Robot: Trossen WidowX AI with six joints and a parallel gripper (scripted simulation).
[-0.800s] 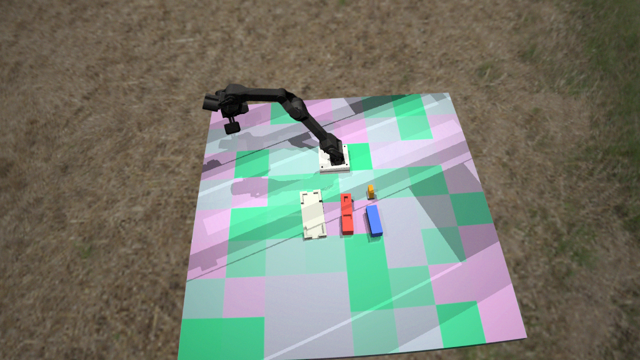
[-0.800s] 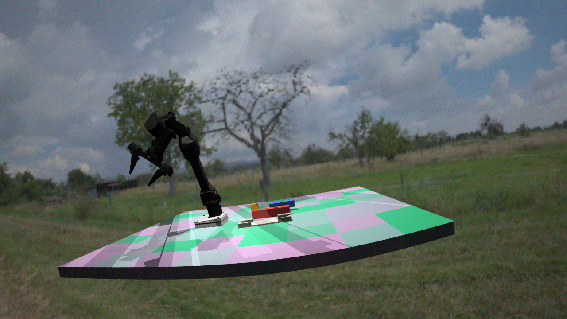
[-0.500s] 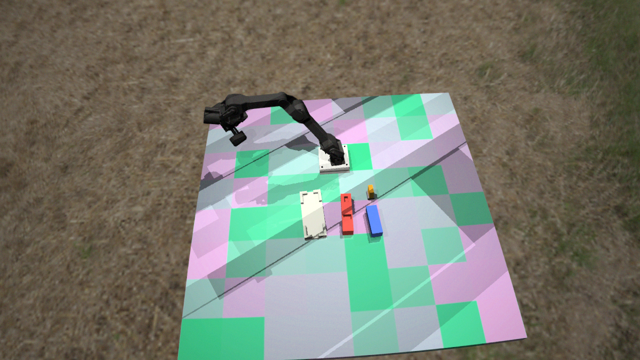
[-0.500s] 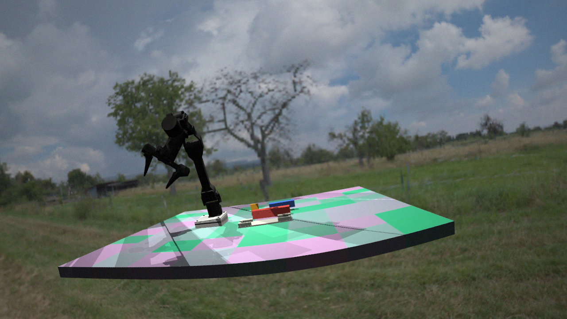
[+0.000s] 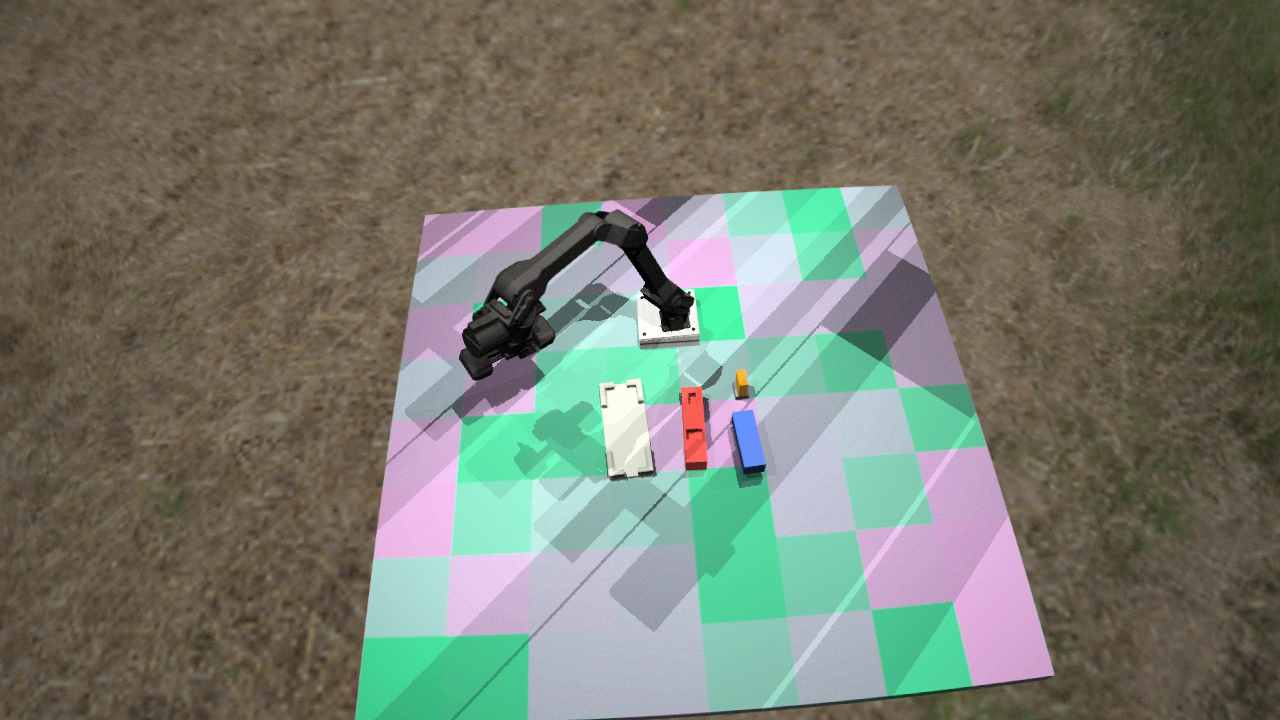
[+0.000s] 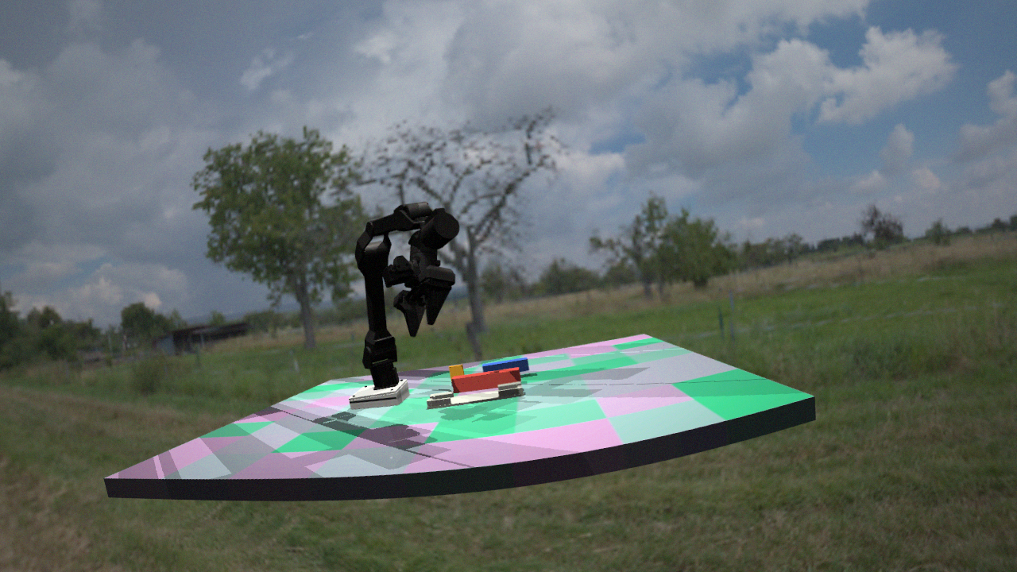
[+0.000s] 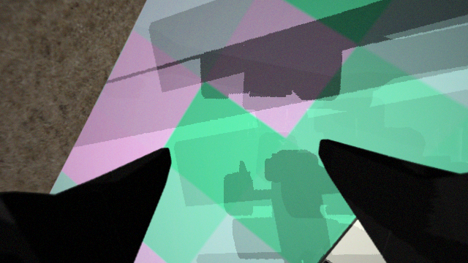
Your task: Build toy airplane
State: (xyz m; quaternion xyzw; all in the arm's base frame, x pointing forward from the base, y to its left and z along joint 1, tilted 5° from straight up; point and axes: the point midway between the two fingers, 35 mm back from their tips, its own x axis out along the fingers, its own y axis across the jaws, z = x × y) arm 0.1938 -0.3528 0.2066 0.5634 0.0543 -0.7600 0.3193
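Observation:
A white jig cradle [image 5: 624, 428] [image 6: 469, 398] lies flat on the table, empty. A red fuselage [image 5: 693, 427] [image 6: 485, 380] lies right of it. A blue wing [image 5: 748, 440] [image 6: 505, 365] lies right of the fuselage. A small orange tail fin [image 5: 741, 382] [image 6: 456, 370] stands behind the wing. My gripper [image 5: 483, 362] [image 6: 420, 319] [image 7: 244, 150] is open and empty. It hangs high above the table, left of and behind the cradle. A corner of the cradle [image 7: 352, 246] shows at the bottom right of the wrist view.
The arm's white base plate [image 5: 666, 331] [image 6: 380, 393] stands behind the parts. The patterned table [image 5: 626, 591] [image 6: 569, 427] ends at its left edge close to the gripper, with brown ground [image 7: 44, 91] beyond.

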